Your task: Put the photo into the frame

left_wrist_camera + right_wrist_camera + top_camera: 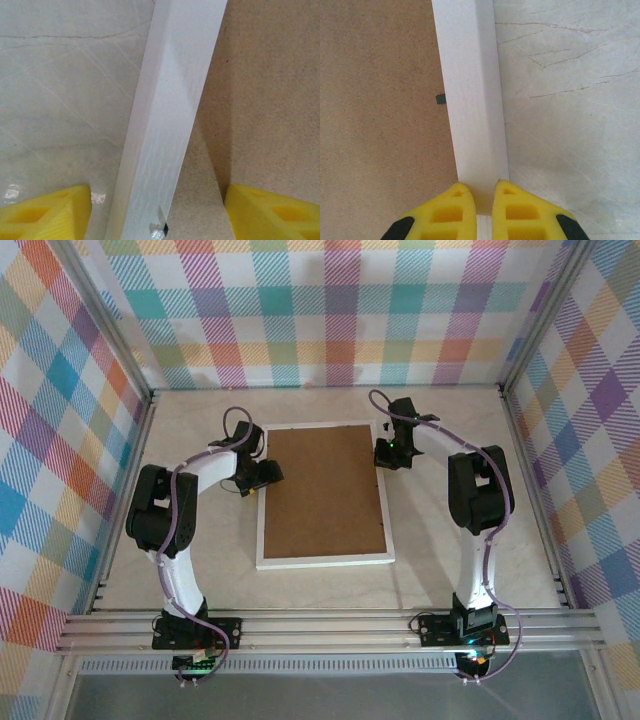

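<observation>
**Two tools on opposite rails, frame face down**

Two arms meet the frame (325,560) at its upper half. It lies flat in the middle of the surface (330,405) with its brown backing board (322,490) facing up. Whether the photo lies under that board cannot be told.

The left tool (160,215) stands wide, its yellow fingers (50,212) straddling the left white rail, clear of it on both sides. The right tool (485,212) is all but closed, its tips together over the right rail, too narrow to be around it. Contact with the rail cannot be judged.

Likely risks from here:
- The frame may skid or twist, since the surface looks smooth and nothing visibly pins the frame.
- If the left tool closes off-centre it could tip the rail up and shift the board.
- The right tips could slide off the narrow rail onto the board or the surface.
- A small retaining tab (440,99) at the board's edge could snag a finger.
</observation>
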You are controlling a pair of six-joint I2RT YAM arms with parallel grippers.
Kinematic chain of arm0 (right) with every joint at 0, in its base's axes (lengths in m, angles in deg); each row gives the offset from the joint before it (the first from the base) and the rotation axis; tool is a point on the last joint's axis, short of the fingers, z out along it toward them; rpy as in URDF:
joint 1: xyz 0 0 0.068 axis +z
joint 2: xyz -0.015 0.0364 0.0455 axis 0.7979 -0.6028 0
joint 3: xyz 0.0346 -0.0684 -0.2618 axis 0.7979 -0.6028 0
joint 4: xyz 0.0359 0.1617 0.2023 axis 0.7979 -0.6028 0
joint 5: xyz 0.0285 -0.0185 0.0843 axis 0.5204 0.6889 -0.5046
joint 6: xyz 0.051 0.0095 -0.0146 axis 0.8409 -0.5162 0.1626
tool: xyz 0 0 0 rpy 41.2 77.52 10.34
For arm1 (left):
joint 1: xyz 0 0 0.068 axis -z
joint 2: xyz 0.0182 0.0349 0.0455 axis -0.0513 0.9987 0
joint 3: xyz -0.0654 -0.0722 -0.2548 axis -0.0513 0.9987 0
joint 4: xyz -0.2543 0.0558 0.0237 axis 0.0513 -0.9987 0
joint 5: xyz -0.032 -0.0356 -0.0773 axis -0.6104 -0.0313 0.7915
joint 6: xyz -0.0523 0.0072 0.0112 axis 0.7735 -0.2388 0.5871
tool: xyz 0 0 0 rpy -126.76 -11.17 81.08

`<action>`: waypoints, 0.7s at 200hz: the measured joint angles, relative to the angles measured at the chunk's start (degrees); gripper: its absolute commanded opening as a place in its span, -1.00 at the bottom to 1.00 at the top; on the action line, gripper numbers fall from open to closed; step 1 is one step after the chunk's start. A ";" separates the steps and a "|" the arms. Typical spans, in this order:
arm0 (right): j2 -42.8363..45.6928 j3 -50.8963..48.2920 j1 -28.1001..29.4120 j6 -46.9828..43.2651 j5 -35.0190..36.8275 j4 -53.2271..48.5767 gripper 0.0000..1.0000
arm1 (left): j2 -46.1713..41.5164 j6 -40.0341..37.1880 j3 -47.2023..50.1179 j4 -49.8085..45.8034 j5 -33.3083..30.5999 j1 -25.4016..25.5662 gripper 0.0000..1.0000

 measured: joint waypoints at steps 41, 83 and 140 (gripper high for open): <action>0.00 0.04 0.00 0.00 0.11 -0.07 -0.80 | 0.04 -1.38 -2.51 -4.70 0.50 0.28 0.46; 0.00 0.04 -0.02 0.00 0.11 -0.09 -0.80 | -4.02 -2.89 -2.69 -8.17 0.42 -2.23 0.47; 0.00 0.09 -0.02 0.00 0.09 -0.15 -0.80 | -8.96 -3.50 0.59 -8.28 0.24 -6.80 0.47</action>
